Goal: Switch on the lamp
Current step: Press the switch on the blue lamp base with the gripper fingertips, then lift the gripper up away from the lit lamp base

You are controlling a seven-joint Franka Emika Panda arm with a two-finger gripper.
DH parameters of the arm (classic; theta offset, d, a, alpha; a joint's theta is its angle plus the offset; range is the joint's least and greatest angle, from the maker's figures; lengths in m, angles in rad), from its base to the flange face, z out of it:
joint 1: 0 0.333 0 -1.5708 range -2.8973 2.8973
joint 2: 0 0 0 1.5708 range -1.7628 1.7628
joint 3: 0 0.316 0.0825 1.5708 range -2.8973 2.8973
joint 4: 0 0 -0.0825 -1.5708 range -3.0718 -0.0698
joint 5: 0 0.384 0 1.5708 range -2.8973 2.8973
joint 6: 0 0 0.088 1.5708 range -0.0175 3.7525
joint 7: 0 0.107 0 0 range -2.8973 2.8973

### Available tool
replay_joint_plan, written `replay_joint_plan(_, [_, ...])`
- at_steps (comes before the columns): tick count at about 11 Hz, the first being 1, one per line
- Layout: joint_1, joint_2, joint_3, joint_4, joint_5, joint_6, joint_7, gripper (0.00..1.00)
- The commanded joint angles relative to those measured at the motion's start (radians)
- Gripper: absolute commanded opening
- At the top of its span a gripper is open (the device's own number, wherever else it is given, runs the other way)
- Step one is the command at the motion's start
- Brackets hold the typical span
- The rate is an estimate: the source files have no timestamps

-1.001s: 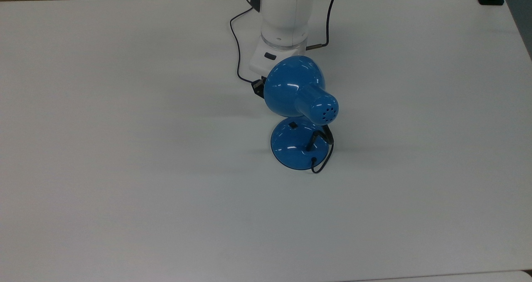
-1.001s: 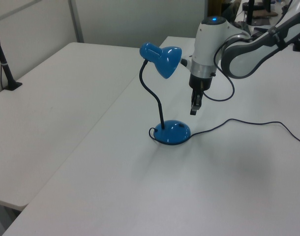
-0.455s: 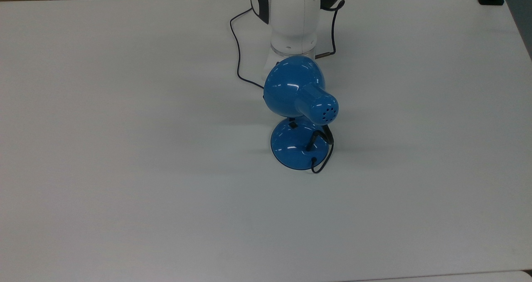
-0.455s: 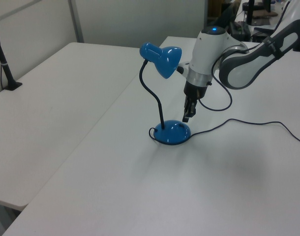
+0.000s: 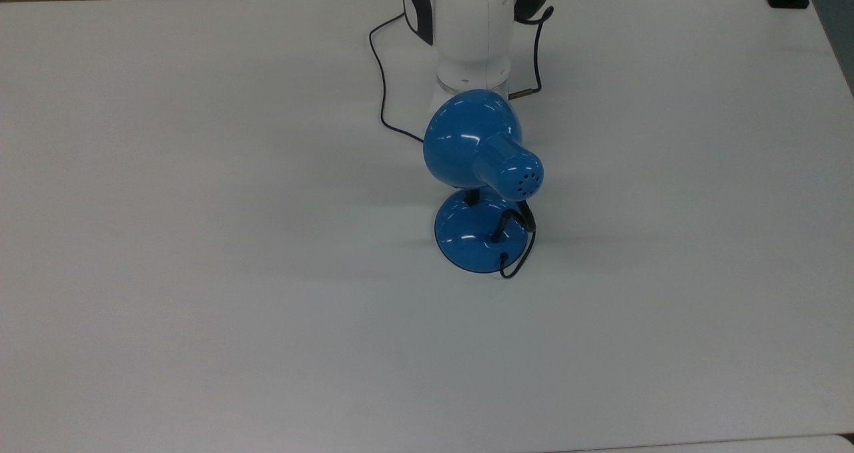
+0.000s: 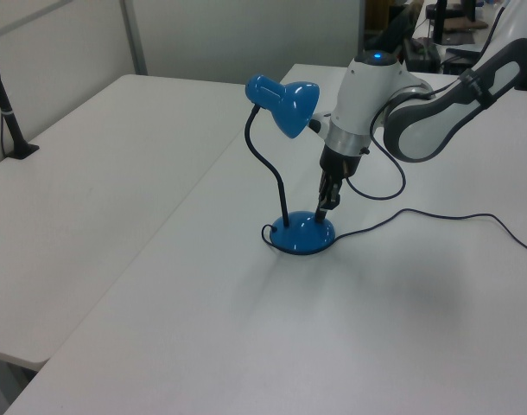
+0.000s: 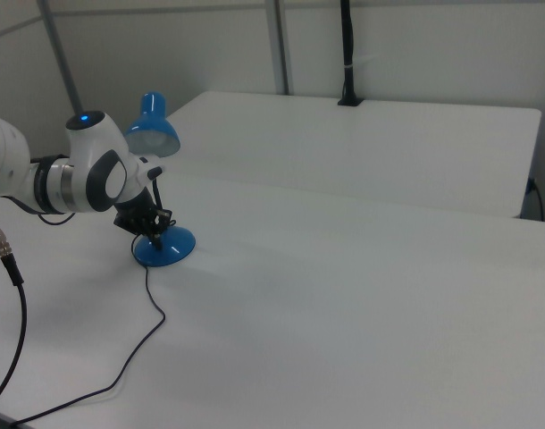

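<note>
Gripper (image 6: 325, 204) fingertips pinched together, holding nothing, tip on lamp (image 6: 291, 164) base directly beneath; shade up beside wrist; lamp likely light, glossy, slippery, gooseneck springy; press switch straight down, no grasp.

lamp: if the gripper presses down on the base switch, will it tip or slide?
Probably stable: the lamp sits on a wide domed base, and the gripper comes down over it. The glossy base on the smooth table might skid if pushed sideways. The thin curved neck may wobble.
</note>
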Motion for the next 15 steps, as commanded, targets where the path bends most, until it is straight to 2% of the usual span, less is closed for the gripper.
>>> replay_joint_plan(1, [-0.024, 0.015, 0.022, -0.007, -0.012, 0.054, -0.019, 0.0])
replay_joint_plan(9, [-0.032, 0.062, 0.025, 0.004, -0.013, 0.096, -0.047, 0.0])
replay_joint_plan(12, [-0.048, 0.029, 0.039, -0.004, -0.009, 0.087, -0.056, 0.0])
replay_joint_plan(13, [-0.047, -0.005, 0.039, -0.015, -0.006, 0.055, -0.042, 0.0])
replay_joint_plan(15, [-0.036, -0.1, 0.039, -0.015, -0.001, -0.216, -0.003, 0.0])
